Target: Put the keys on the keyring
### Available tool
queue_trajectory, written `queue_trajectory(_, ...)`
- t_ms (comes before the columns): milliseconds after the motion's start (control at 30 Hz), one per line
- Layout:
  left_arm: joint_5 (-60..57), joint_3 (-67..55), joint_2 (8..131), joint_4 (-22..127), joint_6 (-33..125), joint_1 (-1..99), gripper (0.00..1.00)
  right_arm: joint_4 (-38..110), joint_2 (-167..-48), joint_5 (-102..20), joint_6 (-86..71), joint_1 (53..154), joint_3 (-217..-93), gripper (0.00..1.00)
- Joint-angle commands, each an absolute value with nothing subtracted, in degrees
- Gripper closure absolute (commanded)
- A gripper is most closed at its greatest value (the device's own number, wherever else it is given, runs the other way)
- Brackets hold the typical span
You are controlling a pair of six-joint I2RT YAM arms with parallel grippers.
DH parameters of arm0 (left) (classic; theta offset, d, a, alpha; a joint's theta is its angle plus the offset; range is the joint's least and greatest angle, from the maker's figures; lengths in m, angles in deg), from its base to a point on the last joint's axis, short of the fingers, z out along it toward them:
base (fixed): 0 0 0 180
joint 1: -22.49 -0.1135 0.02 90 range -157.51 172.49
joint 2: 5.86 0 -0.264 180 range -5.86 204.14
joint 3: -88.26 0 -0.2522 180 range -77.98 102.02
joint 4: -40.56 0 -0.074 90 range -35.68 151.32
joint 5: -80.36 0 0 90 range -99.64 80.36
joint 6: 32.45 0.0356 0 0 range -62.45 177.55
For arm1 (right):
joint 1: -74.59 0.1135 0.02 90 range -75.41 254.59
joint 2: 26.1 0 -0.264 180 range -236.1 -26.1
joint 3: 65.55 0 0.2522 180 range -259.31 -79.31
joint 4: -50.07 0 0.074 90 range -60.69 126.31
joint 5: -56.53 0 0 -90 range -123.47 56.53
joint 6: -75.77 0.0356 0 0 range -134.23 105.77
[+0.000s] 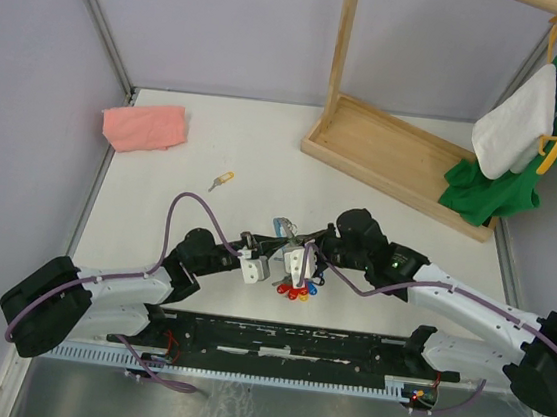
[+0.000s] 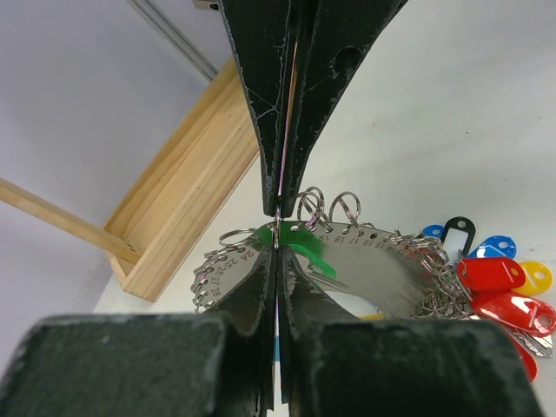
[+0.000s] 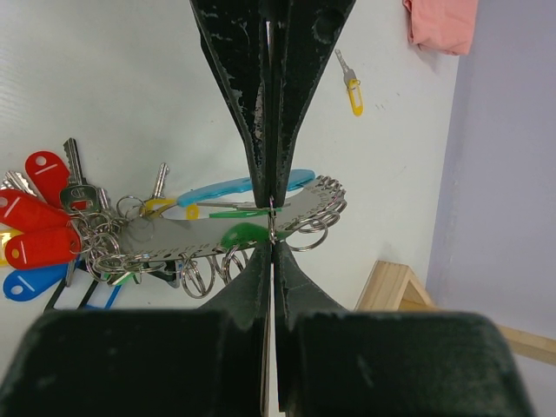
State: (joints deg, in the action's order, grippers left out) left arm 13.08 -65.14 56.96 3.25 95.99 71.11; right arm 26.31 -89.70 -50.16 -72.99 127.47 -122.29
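Note:
The keyring hangs between my two grippers, its grey curved numbered piece (image 2: 382, 278) rimmed with small split rings. Its red, blue and yellow-head keys (image 1: 294, 291) dangle below. The light-blue tag (image 3: 234, 187) lies behind the piece. My left gripper (image 2: 276, 228) and right gripper (image 3: 272, 221) are both shut on one small split ring at the piece's edge. They meet tip to tip, left gripper (image 1: 266, 250) against right gripper (image 1: 289, 250). The green-head key (image 3: 248, 233) sits right at that ring and also shows in the left wrist view (image 2: 300, 248). The tan-yellow-head key (image 1: 221, 179) lies alone on the table.
A pink cloth (image 1: 145, 127) lies at the back left. A wooden rack base (image 1: 395, 161) stands at the back right, with a white cloth (image 1: 515, 120) and a green cloth (image 1: 492, 188) on hangers. Purple cables loop over both arms.

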Motion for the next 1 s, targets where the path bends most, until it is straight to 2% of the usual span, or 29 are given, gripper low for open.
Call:
queue_trajectory(0,16.0,-62.5,55.9,0.5,96.1,71.5,0.97,26.5,-90.5,-52.3,-73.1,128.2,-125.2,0.99)
queue_trajectory(467,19.0,-55.6,51.6,19.2,92.8,71.4,0.97,22.5,-92.1,-49.9,-78.7,130.0,-126.6,0.99)
queue_trajectory(667,18.8,-53.6,52.1,22.3,87.4,69.7,0.97,22.5,-90.8,-50.0,-79.4,130.5,-125.9,0.99)
queue_trajectory(967,28.7,-53.7,54.3,21.0,76.0,62.7,0.97,29.0,-86.7,-51.3,-73.6,130.4,-123.1,0.99)
